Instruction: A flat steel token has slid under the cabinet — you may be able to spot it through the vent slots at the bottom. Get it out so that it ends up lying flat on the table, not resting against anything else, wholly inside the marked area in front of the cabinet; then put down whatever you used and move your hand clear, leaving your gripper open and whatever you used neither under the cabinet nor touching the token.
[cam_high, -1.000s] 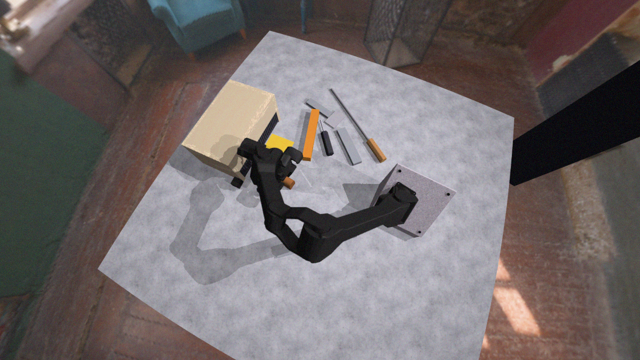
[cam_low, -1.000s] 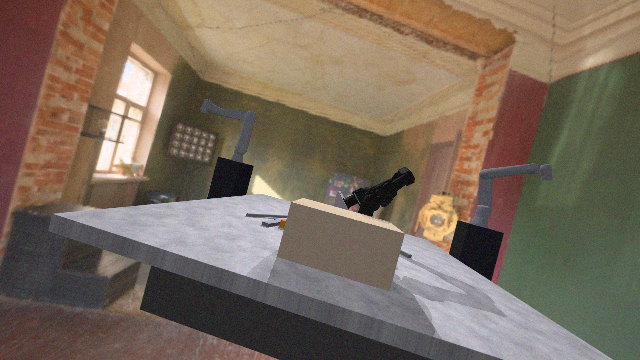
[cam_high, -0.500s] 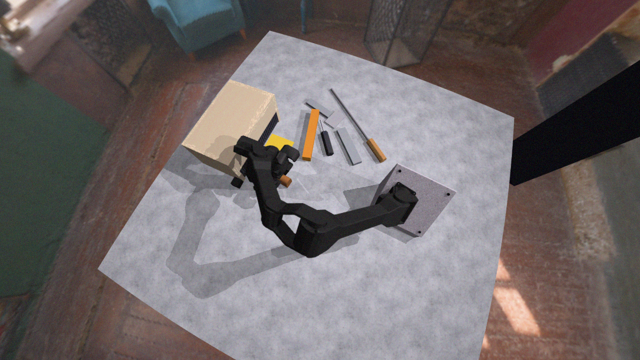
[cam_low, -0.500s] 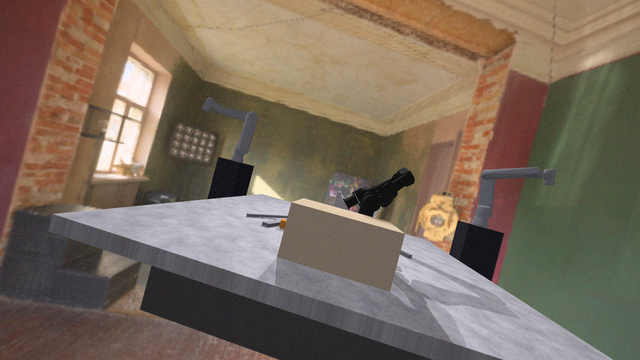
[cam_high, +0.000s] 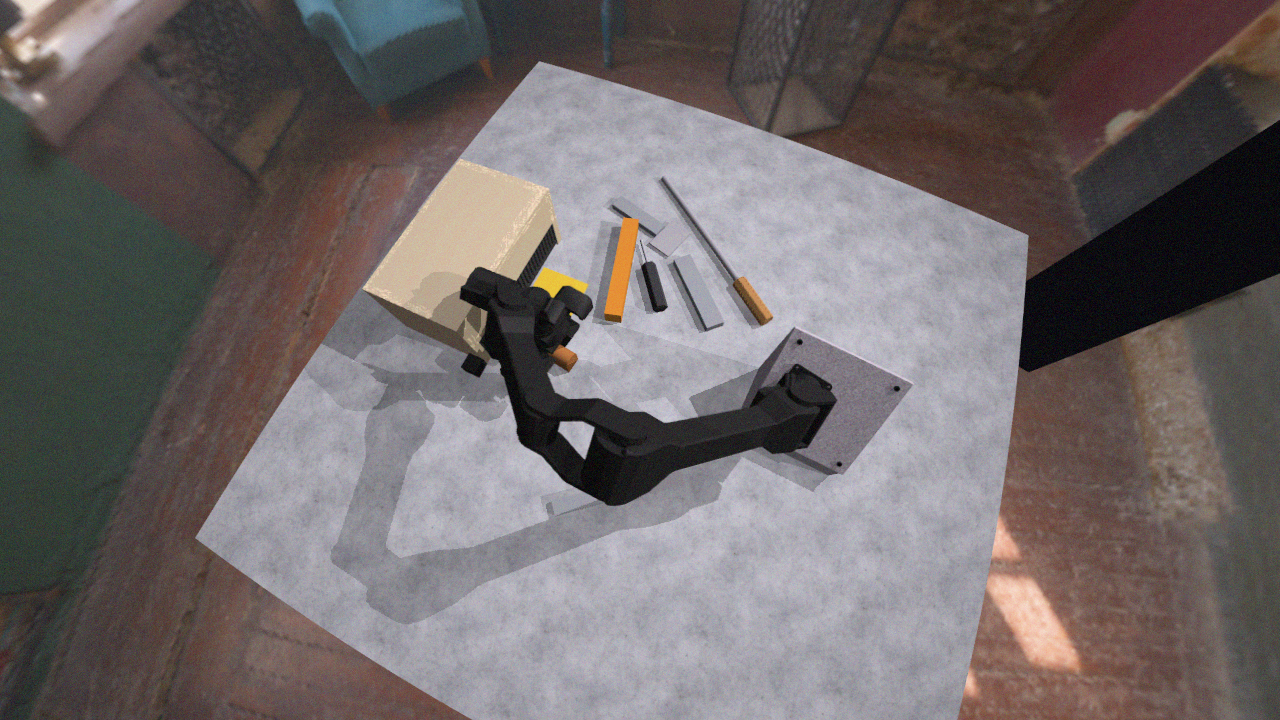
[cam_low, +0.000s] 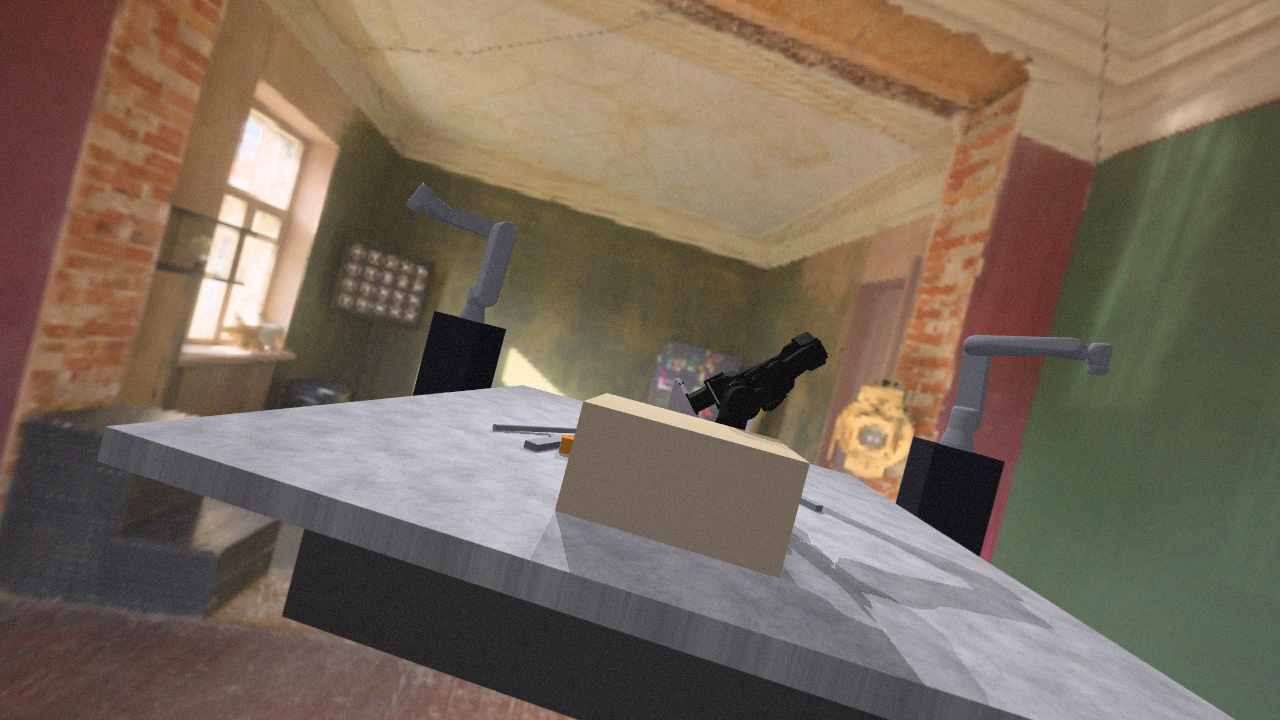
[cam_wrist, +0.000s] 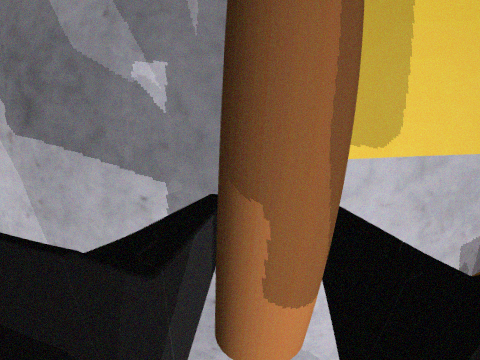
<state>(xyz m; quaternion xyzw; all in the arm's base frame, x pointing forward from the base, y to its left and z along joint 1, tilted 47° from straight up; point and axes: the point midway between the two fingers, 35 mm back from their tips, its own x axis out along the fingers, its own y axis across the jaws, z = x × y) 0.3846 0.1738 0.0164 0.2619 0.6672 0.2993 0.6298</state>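
My gripper (cam_high: 547, 336) (cam_wrist: 271, 212) is shut on the brown wooden handle (cam_high: 564, 358) (cam_wrist: 283, 160) of a tool. It hangs low over the table just in front of the beige cabinet (cam_high: 456, 237) (cam_low: 680, 483). The rest of the tool is hidden under my arm. The yellow marked area (cam_high: 561, 281) (cam_wrist: 436, 40) lies before the cabinet's dark vent slots (cam_high: 544, 247), partly covered by my wrist. The steel token is not visible in any view. In the exterior view only my upper arm (cam_low: 760, 374) shows behind the cabinet.
To the right of the marked area lie an orange bar (cam_high: 620, 268), a black-handled tool (cam_high: 654, 286), grey bars (cam_high: 699, 291) (cam_high: 637, 214) and a long rod with a wooden handle (cam_high: 752, 300). A small black piece (cam_high: 471, 365) sits by the cabinet's near corner. My base plate (cam_high: 854, 394) is on the right.
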